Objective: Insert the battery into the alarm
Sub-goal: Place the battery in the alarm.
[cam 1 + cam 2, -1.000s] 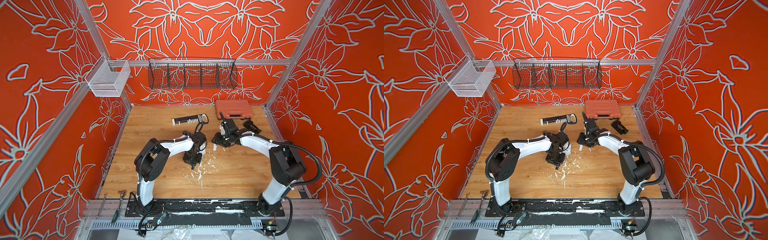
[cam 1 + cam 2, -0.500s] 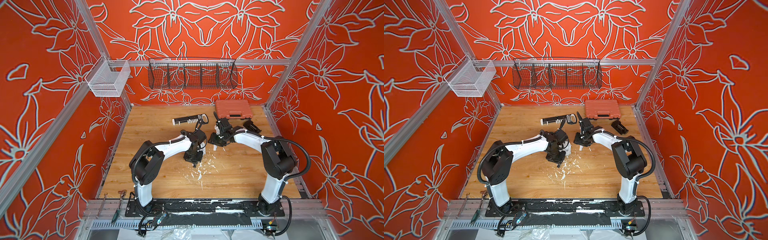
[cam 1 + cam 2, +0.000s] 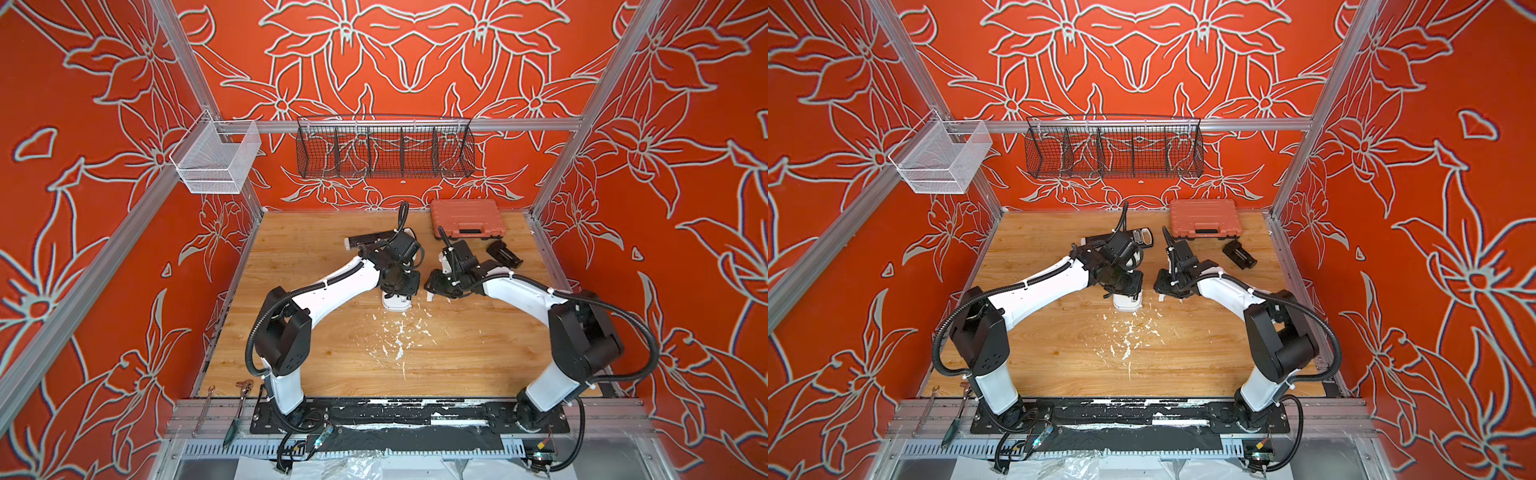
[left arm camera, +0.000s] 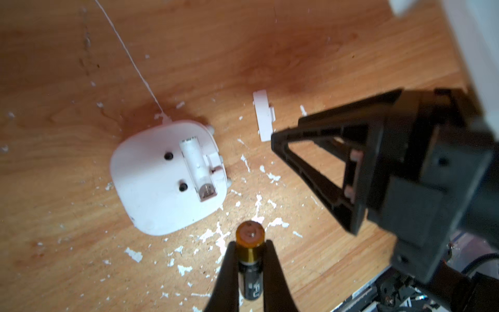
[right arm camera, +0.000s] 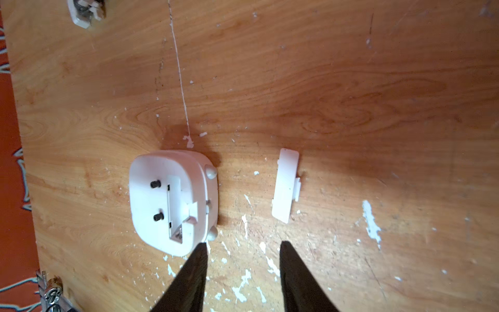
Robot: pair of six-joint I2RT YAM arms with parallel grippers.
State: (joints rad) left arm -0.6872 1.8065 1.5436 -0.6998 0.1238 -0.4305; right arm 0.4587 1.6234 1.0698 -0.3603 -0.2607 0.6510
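- Small white rounded-square plastic alarm clock (image 3: 397,305) is lying face-down on the wooden bench (image 3: 332,361), at centre frame in both top views, just below the left claw (image 4: 250,244).
- Battery recess is facing up, uncovered and empty. A metal spring contact is visible at one end.
- Small white plastic battery cover (image 4: 263,116) is lying flat on the bench, near the alarm but not touching it.
- Tiny black cylindrical battery with a gold-yellow end (image 4: 251,281) is clenched in the left claw. It is gripped lengthwise along the fingers, with the gold nub end poking out past the tips. It is held above the bench, close to the alarm and clear of it.
- Right claw (image 5: 243,245) is part-way apart with nothing held. It hovers near the cover. It is not touching the alarm.
- Step judged: battery picked up and being brought to the recess; insertion not yet done.
- Next move, as judged:
  - Battery to be carried over the recess and tilted so its long axis matches the trough.
  - Flat end to be pushed against the spring, then nub end seated.
- The light alarm could be shoved sideways, so bracing by the right claw is advised.
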